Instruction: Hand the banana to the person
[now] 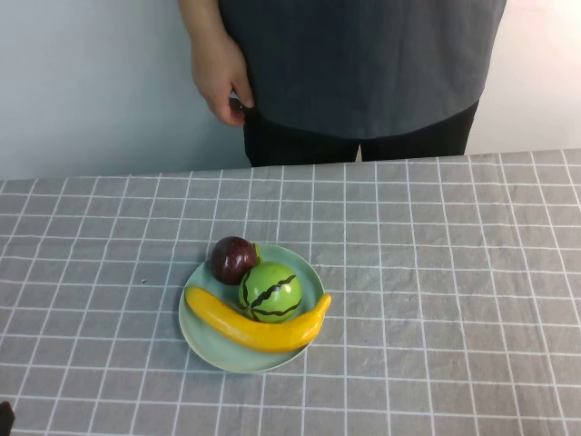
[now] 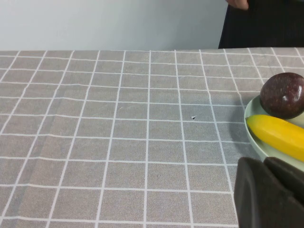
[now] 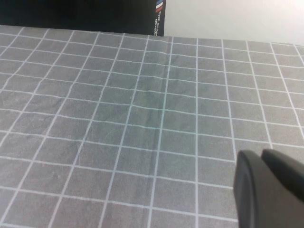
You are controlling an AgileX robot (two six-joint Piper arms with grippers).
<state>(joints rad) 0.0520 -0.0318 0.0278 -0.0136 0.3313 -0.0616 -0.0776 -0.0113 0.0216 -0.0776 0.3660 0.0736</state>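
The yellow banana (image 1: pixel 259 331) lies across the near side of a light green plate (image 1: pixel 204 350) at the table's middle left. The person (image 1: pixel 363 64) stands behind the far edge, one hand (image 1: pixel 218 77) hanging at the hip. My left gripper (image 2: pixel 264 164) is shut and empty, held up off the table at the near left, well short of the plate (image 2: pixel 251 137); the banana's end (image 2: pixel 278 135) lies well away from it. My right gripper (image 3: pixel 261 156) is shut and empty over bare cloth on the right. Neither gripper shows clearly in the high view.
A green striped round fruit (image 1: pixel 270 292) and a dark red round fruit (image 1: pixel 233 260) sit on the plate behind the banana. A grey checked tablecloth (image 1: pixel 436 272) covers the table. The person's black trousers (image 3: pixel 80 14) show beyond the far edge.
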